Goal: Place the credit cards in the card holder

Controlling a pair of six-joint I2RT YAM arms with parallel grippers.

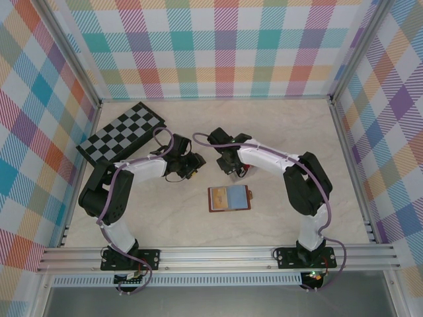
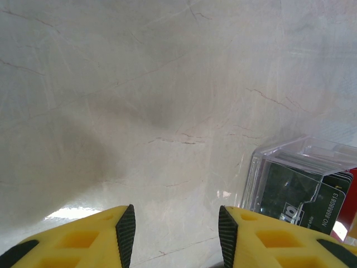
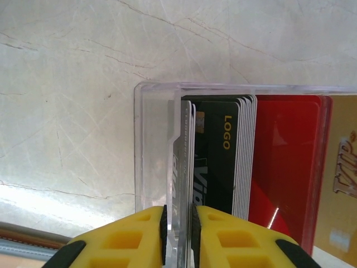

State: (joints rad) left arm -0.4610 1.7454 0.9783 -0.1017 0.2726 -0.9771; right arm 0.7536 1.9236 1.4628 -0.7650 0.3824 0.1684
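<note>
A clear plastic tray (image 3: 150, 88) holds the credit cards on edge: a grey card (image 3: 182, 162) at the left, then a black card (image 3: 220, 156), a red card (image 3: 284, 162) and a tan card (image 3: 341, 184). My right gripper (image 3: 179, 215) reaches down into the tray, with both pads still parted around the grey card. The card holder (image 1: 229, 198) lies opened flat at mid-table, nearer than both grippers. My left gripper (image 2: 177, 229) hovers open over bare table, nothing between its fingers. The tray (image 2: 304, 151) with dark cards (image 2: 295, 195) lies just to its right.
A checkerboard panel (image 1: 122, 135) lies at the back left of the table. Plaid walls and metal rails enclose the table on three sides. Both grippers (image 1: 192, 165) (image 1: 236, 169) hang close together behind the card holder.
</note>
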